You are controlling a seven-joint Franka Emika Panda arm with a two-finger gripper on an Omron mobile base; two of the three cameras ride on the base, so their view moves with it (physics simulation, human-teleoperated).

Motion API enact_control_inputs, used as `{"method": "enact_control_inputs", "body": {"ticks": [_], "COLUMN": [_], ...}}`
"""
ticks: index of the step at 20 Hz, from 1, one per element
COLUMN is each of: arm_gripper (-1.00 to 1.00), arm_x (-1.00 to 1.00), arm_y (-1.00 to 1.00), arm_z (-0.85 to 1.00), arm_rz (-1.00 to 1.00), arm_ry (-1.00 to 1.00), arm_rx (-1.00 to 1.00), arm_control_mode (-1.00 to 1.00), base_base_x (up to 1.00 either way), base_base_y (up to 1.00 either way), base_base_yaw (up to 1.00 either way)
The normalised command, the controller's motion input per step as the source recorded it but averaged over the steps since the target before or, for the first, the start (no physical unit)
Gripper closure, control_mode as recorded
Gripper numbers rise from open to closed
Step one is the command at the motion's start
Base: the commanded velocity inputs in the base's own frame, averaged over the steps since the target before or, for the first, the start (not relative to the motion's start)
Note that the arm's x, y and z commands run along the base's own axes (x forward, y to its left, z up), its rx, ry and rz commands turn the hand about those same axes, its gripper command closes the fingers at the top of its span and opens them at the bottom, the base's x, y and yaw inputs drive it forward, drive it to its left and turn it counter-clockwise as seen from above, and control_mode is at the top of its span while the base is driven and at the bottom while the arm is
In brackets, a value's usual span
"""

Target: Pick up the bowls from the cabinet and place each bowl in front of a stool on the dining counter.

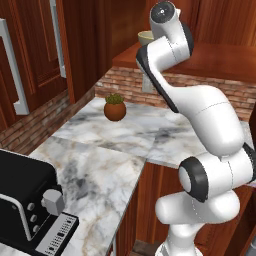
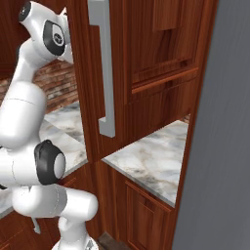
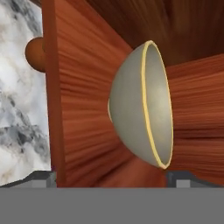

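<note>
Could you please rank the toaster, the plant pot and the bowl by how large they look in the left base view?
1. Toaster, nearest the camera.
2. Plant pot.
3. Bowl, partly hidden behind the arm, so unsure.

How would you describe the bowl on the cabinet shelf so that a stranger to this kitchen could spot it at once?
Start at the red-brown cabinet above the marble worktop. On its shelf board, behind the robot's upper arm, sits the bowl. It is deep, round and grey-olive with a pale yellowish rim, unlike the terracotta pot with a green plant down on the worktop.
</note>
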Motion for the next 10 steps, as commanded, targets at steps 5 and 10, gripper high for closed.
{"method": "enact_control_inputs", "body": {"ticks": [5, 10], "arm_gripper": [-1.0, -1.0], "arm_x": [0.37, 0.41], "arm_y": [0.0, 0.0], "arm_z": [-0.02, 0.0], "arm_rz": [0.04, 0.01], "arm_ry": [0.01, 0.03], "arm_rx": [0.0, 0.0], "arm_control_mode": [-1.0, -1.0], "base_base_x": [0.0, 0.0], "base_base_y": [0.0, 0.0], "base_base_yaw": [0.0, 0.0]}}
